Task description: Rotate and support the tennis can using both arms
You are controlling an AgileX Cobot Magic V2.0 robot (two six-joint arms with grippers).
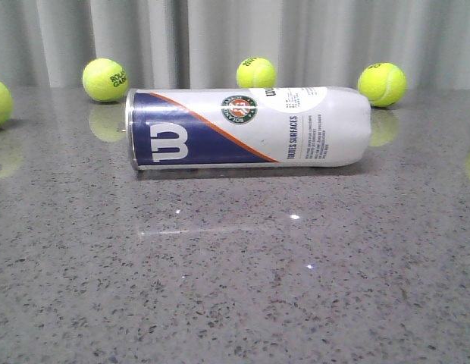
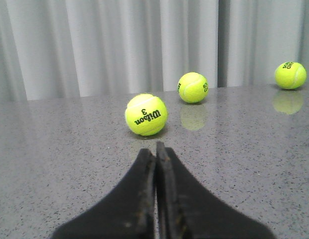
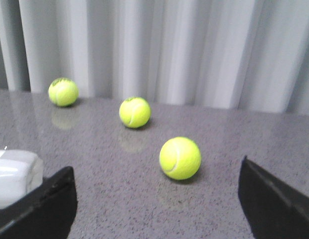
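Grey speckled table [image 1: 235,288]: tennis can [image 1: 250,127] lies on its side mid-table, silver rim toward my left, tennis balls [image 1: 105,80] behind it. Left gripper [image 2: 156,149] pressed closed, holding nothing. Right gripper [image 3: 154,199] spread wide, empty, can's white end beside one finger [image 3: 40,204].

A staged test setup rather than a home: a bare grey speckled table [image 1: 235,288] backed by plain pale curtains [image 1: 235,38], with tennis balls [image 1: 104,80] scattered about.
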